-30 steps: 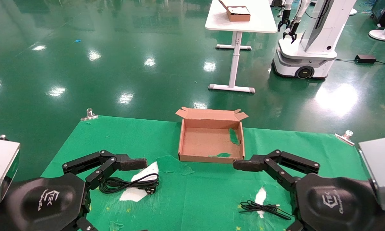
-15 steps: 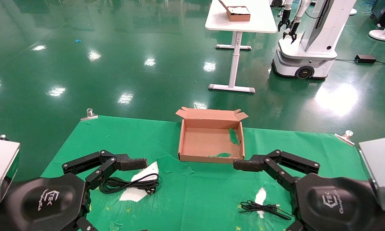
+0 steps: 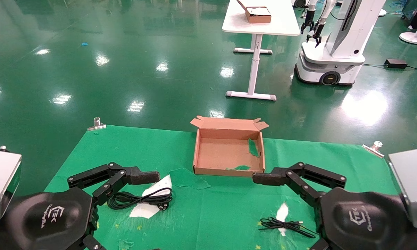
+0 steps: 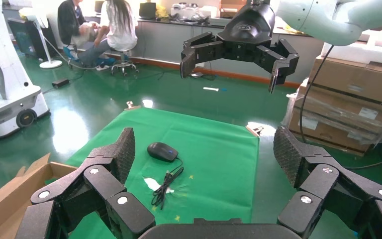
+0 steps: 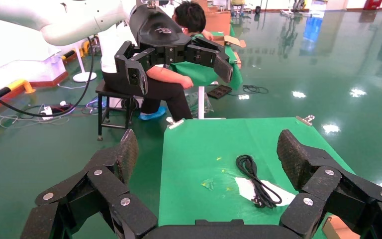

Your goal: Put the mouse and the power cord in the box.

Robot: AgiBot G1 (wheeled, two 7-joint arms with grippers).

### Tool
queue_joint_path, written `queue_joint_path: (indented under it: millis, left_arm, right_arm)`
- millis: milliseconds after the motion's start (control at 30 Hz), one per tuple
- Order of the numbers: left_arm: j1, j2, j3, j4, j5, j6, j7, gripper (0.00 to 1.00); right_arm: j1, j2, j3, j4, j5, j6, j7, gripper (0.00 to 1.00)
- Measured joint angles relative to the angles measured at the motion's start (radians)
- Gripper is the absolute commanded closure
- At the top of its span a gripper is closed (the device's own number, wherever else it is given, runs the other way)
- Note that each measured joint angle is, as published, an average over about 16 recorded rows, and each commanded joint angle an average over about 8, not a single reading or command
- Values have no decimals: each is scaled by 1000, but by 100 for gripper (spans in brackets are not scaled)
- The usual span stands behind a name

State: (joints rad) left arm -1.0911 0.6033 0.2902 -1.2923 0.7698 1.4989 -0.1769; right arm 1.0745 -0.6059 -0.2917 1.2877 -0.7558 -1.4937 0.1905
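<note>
A green cloth (image 3: 222, 208), worn through to white patches and pinned by metal clips (image 3: 97, 124), covers the table; around it spreads a glossy green floor (image 3: 90, 69) mirroring ceiling lights, with a white desk (image 3: 260, 21) and another white robot (image 3: 333, 45) toward 1 o'clock. The box (image 3: 228, 171), matte corrugated cardboard with short flaps and green scraps inside, sits open at 12 o'clock on the cloth. The power cord (image 3: 139, 199), thick and glossy in a long flat coil, lies at 9 o'clock across a white patch, just beside the left gripper (image 3: 125, 208), whose ribbed black fingers are spread wide above the cloth. The mouse (image 4: 162, 151), a smooth black oval, rests at 3 o'clock under the right gripper (image 3: 291, 211), equally splayed; its thin wiry cable (image 3: 284, 225) trails beside it
</note>
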Motion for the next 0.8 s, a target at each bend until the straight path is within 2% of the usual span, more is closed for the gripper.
queue_joint_path:
  millis: [200,533,800]
  left_arm:
    - [-58,-3,43,-4,141,4,21,0]
    - [-208,54,179,22,515,-13,80,0]
    - [-255,98,236,37,653,-32,104,0]
  right_arm:
    - [21,16,-38,13,-100,5,20,0]
    - [115,24,-142,32,-379,8,88,0]
    - [152,15,-176,30,-471,8,115,0]
